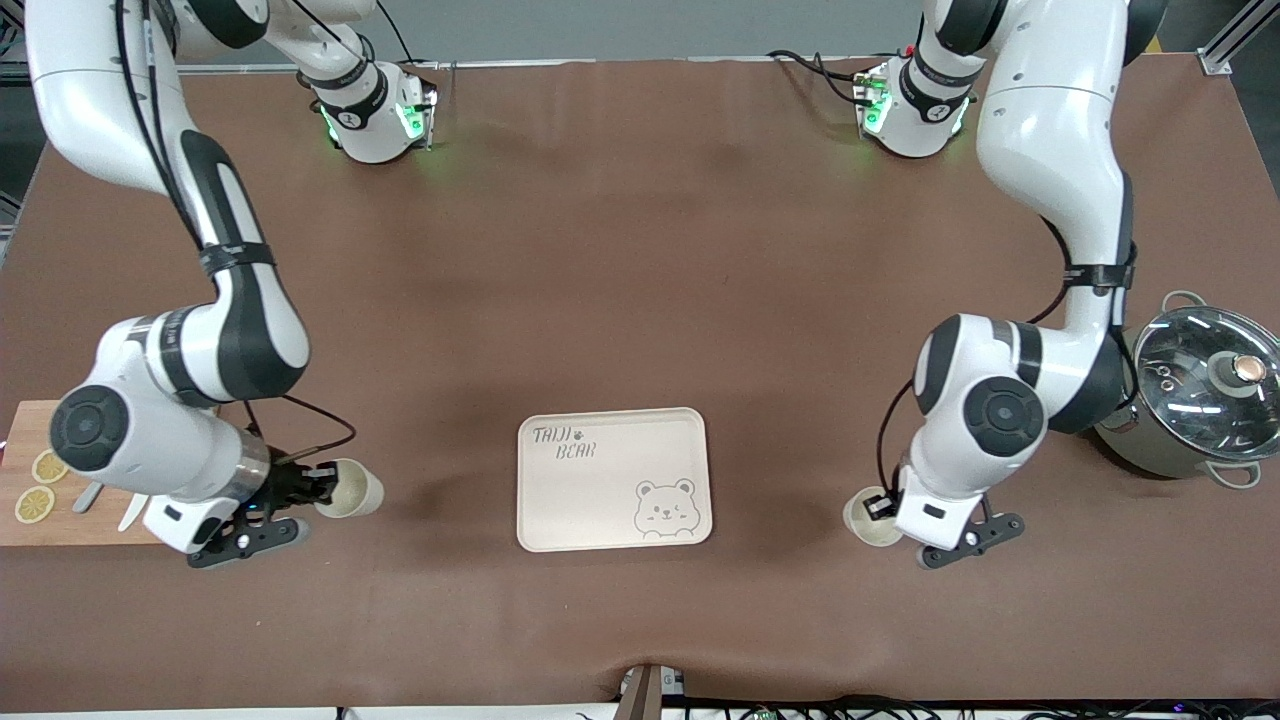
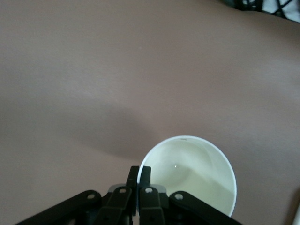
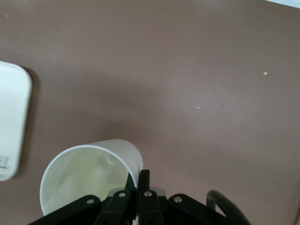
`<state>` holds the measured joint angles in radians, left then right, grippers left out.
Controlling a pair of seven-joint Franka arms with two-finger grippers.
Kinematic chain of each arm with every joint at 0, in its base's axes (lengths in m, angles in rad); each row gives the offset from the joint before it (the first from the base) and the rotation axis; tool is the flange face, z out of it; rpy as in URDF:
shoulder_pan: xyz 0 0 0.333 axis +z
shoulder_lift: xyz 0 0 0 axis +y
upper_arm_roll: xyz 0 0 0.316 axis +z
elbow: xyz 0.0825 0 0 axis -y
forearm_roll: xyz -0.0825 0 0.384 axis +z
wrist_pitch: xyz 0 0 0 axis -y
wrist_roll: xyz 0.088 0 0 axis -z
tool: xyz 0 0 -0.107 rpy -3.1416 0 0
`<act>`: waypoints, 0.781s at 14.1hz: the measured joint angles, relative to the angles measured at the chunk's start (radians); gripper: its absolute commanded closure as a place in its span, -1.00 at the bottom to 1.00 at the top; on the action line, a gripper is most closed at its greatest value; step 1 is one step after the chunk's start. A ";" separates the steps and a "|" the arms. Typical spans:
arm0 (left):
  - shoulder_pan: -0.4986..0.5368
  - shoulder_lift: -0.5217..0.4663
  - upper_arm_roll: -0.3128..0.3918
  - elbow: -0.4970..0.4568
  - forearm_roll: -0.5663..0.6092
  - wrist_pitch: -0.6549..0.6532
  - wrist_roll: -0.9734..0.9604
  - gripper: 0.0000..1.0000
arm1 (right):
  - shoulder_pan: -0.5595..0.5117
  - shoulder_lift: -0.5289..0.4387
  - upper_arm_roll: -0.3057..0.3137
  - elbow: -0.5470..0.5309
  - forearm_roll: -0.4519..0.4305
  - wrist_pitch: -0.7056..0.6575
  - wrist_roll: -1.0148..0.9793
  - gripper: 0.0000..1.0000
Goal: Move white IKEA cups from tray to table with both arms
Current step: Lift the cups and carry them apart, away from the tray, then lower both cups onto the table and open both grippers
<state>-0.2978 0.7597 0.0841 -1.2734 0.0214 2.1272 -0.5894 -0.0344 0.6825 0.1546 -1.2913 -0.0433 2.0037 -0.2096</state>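
I see the brown table (image 1: 640,280) with a beige bear tray (image 1: 613,479) near the middle of its front edge. A steel pot (image 1: 1195,400) with a glass lid stands at the left arm's end, and a wooden board (image 1: 40,520) with lemon slices lies at the right arm's end. My right gripper (image 1: 318,488) pinches the rim of one white cup (image 1: 352,489), tilted beside the board. My left gripper (image 1: 880,505) is clamped on the rim of the second cup (image 1: 868,522), between tray and pot
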 measured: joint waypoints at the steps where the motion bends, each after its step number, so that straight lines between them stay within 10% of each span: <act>1: 0.022 0.000 -0.007 -0.004 0.000 -0.001 0.022 1.00 | -0.018 0.001 0.000 -0.003 0.000 0.000 -0.040 1.00; 11: 0.177 0.006 -0.017 -0.043 -0.032 -0.002 0.183 1.00 | -0.068 0.109 -0.004 -0.018 0.000 0.081 -0.225 1.00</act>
<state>-0.1211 0.7652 0.0666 -1.3169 -0.0103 2.1254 -0.4063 -0.1027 0.7916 0.1510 -1.3095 -0.0434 2.0844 -0.4351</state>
